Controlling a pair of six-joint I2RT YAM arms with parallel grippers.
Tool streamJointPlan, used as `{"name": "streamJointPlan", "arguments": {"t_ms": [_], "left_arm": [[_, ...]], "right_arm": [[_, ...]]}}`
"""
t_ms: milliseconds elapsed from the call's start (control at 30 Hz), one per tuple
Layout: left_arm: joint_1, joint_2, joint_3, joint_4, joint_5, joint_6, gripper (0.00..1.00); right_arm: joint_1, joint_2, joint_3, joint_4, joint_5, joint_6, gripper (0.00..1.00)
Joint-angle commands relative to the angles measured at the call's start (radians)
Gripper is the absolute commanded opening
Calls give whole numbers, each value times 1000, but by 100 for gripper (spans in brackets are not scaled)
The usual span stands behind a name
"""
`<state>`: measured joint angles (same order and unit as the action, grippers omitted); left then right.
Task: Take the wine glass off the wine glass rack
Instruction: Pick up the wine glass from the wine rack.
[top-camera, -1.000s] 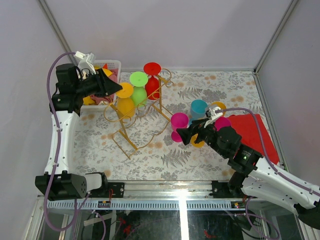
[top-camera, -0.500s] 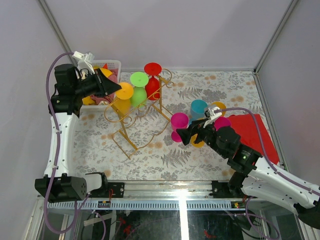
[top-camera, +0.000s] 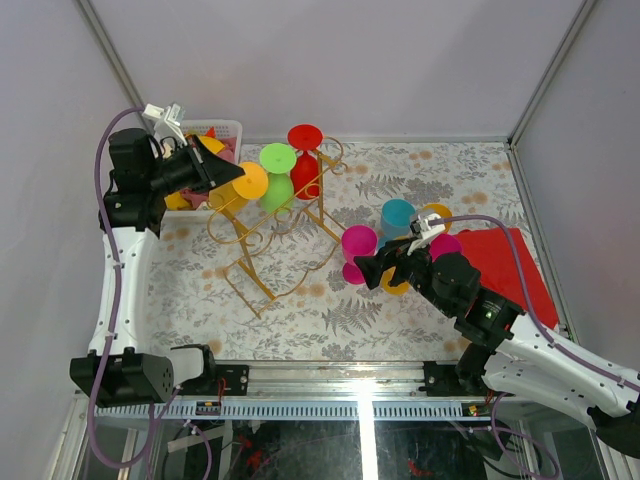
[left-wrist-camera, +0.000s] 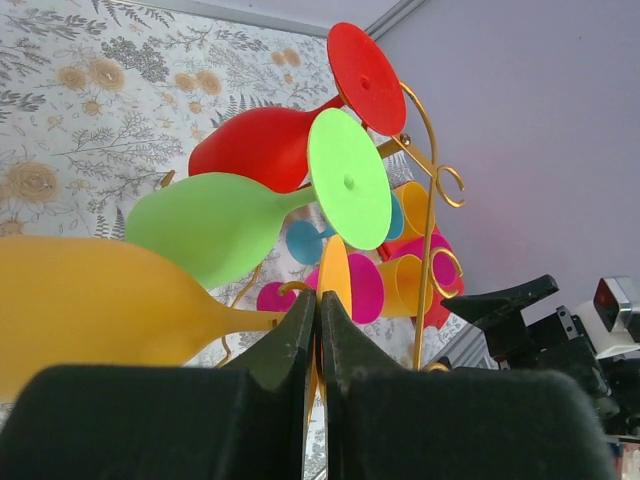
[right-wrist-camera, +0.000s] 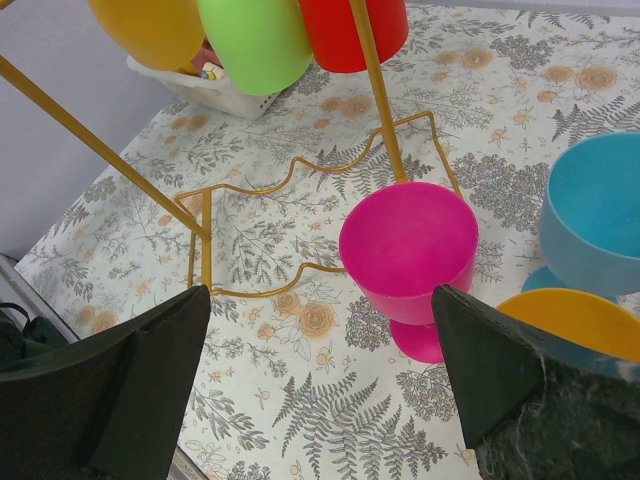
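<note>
- Your left claw (left-wrist-camera: 318, 318) is pinched shut on the rim of the yellow wine glass (left-wrist-camera: 90, 300), gripping the thin foot disc edge-on. The bowl hangs below the gold rails of the wine glass rack (left-wrist-camera: 430, 230).
- That glass is first in a row of three and nearest the claw. The green glass (left-wrist-camera: 200, 225) is just beside it, and the red glass (left-wrist-camera: 260, 145) is beyond that.
- The hold looks thin to me, only fingertips on a flat rim. Move slowly so the foot does not twist out of the pinch.
- Draw the foot back along the rails toward the claw's side, away from the green glass. Keep the stem centred in its slot and the foot just above the wires.
- Do not lift straight up. My guess is that the bowl would catch under the rails and drag the light rack across the worktop (top-camera: 190, 290).
- Watch the curled scroll ends. I cannot tell from these views exactly where the slot opens, so ease off if the rack starts to shift.
- Your right claw (right-wrist-camera: 320, 290) hangs spread wide and empty over the pink glass (right-wrist-camera: 408, 240) on the worktop, well apart from the rack. Leave it there, or use it to steady the frame if needed.
</note>
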<state>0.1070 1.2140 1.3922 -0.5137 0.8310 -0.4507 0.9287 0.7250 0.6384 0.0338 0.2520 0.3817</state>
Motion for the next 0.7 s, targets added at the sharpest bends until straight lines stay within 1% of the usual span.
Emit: {"name": "streamJointPlan", "arguments": {"t_ms": [0,333,533,667], "left_arm": [[8,-17,-14,73,27,-71,0],[11,-45,-1,104,7,-127,0],[15,-32,25,99,-21,-131,0],[15,-19,30,124,-21,-152,0]], "right_arm": [[-3,1,50,23,43,-4,99],[-3,17,53,14,61,-15,99],[-4,19,55,11,61,-15,99],[-4,14,56,6,65,-15,99]]}}
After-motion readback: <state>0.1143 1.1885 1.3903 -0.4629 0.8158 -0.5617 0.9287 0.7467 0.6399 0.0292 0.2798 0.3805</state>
